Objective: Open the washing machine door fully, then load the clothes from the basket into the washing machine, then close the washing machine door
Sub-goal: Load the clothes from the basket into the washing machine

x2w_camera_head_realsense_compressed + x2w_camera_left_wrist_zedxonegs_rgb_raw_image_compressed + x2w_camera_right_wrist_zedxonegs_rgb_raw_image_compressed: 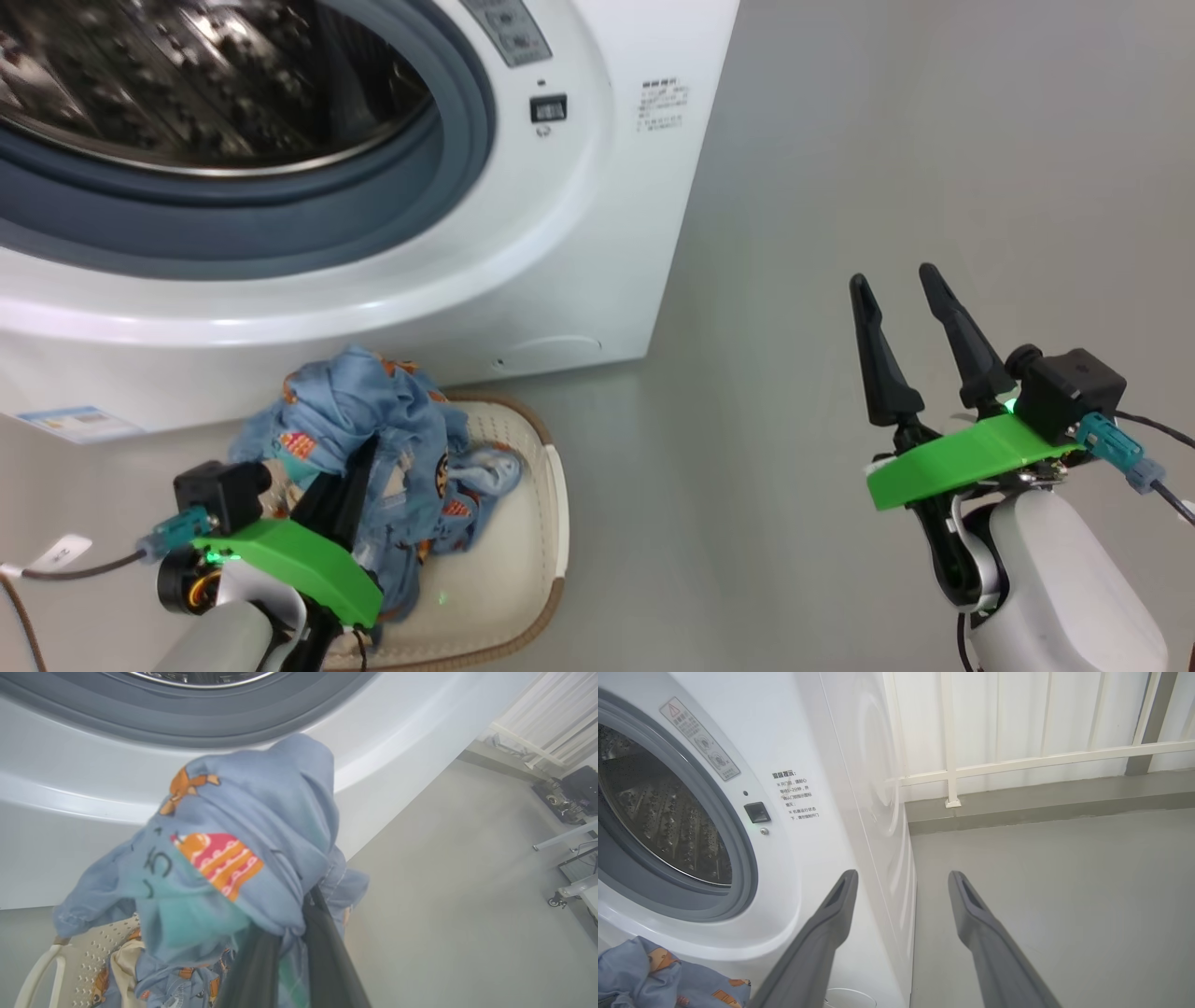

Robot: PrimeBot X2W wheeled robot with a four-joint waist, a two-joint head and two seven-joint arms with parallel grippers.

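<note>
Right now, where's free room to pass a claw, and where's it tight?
Free: bare floor right of the washing machine, around the open right claw; the drum mouth too. Tight: machine's front, where the left claw grips the clothes over the basket.

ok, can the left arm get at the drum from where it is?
Probably yes. The drum opening stands unblocked just past the basket, with nothing between it and the left fingers, which are shut on the clothes. Some fabric trails into the basket and may drag.

Smooth grey floor [887, 140]; white panelled wall [1017, 714] w/ cream rail [1041, 759], grey ledge [1041, 798] below. Even light.
</note>
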